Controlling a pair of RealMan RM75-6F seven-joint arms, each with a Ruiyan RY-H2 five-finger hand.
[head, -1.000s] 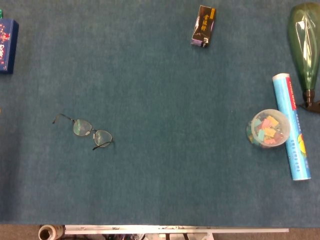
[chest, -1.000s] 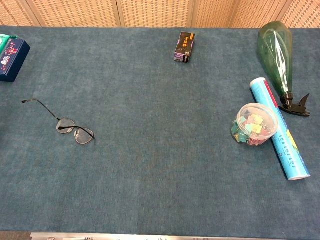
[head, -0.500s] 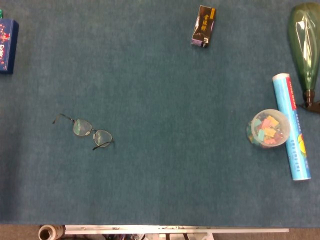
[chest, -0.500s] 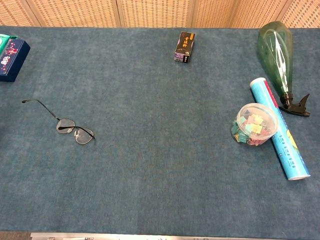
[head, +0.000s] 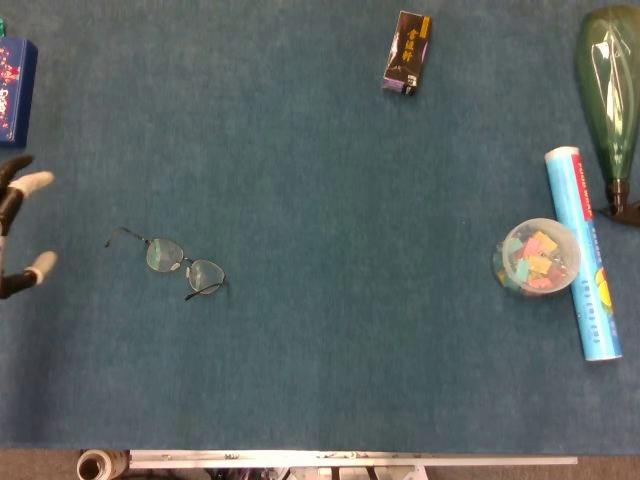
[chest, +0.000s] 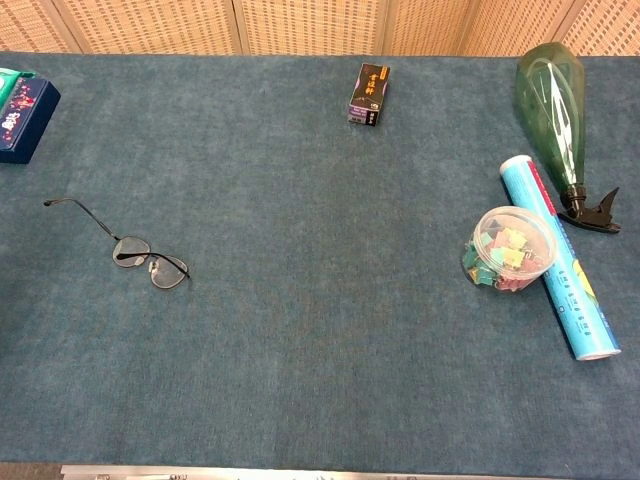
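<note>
Fingers (head: 30, 183) of the left hand (head: 14, 228) spread, empty, at left edge; careless reach could bend the glasses (head: 168, 262).

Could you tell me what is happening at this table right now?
The left hand shows at the table's left edge with fingers spread, holding nothing, nearest the eyeglasses lying on the blue cloth. The right hand is out of sight. Over on the right, a tub of clips sits against a blue tube.
</note>
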